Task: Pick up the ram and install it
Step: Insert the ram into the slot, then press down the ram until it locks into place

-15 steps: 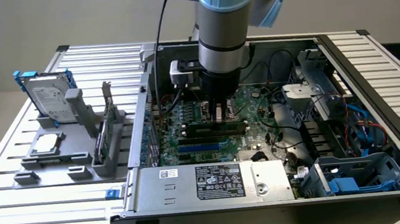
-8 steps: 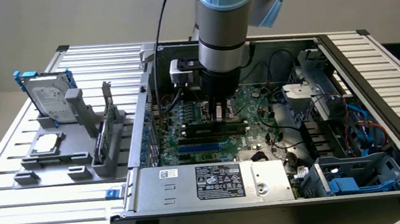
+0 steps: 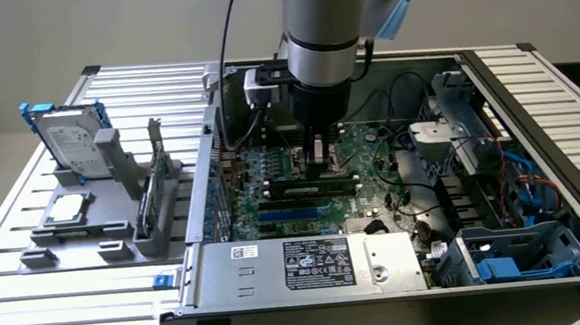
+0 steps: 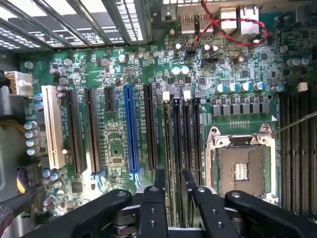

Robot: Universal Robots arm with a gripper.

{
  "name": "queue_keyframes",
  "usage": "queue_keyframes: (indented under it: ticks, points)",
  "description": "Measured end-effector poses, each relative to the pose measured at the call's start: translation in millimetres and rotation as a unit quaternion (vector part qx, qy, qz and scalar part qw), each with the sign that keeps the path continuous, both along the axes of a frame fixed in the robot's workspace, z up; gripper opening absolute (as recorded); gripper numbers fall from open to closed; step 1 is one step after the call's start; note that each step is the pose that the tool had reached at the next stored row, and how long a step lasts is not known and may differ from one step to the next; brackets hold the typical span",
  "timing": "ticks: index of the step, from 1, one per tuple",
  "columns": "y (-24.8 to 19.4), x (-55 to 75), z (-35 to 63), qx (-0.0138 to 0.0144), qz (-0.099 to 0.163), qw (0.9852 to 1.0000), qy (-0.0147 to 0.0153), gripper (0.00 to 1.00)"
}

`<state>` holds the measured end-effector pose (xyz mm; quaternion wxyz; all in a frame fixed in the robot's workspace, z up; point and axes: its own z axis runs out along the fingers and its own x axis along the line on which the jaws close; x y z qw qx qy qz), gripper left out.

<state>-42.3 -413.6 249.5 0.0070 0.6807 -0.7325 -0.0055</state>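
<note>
Gripper [image 4: 172, 179] released, jaws parted with nothing held, hanging directly above ram [image 4: 177, 148] seated in its motherboard [image 4: 119, 74] slot, empty processor socket [image 4: 242, 168] just beside

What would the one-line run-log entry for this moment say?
claw: open, empty | position: above memory slots on motherboard | ram: lying in slot
</note>
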Motion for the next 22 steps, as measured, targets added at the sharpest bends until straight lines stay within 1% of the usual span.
queue_keyframes:
  ticks: [1, 2, 3, 4, 20, 22]
  points:
    - [0.0, 0.0, 0.5, 0.0001, 0.000, 1.0000, -0.0001, 0.19]
    - [0.1, 0.0, 0.5, 0.0002, 0.000, 1.0000, -0.0001, 0.19]
    - [0.0, 0.0, 0.5, 0.0002, 0.000, 1.0000, -0.0001, 0.13]
    - [0.0, 0.0, 0.5, 0.0002, 0.000, 1.0000, 0.0000, 0.11]
    - [0.0, 0.0, 0.6, 0.0004, 0.000, 1.0000, 0.0000, 0.11]
    - [0.7, 0.0, 0.1, 0.0003, 0.000, 1.0000, -0.0007, 0.11]
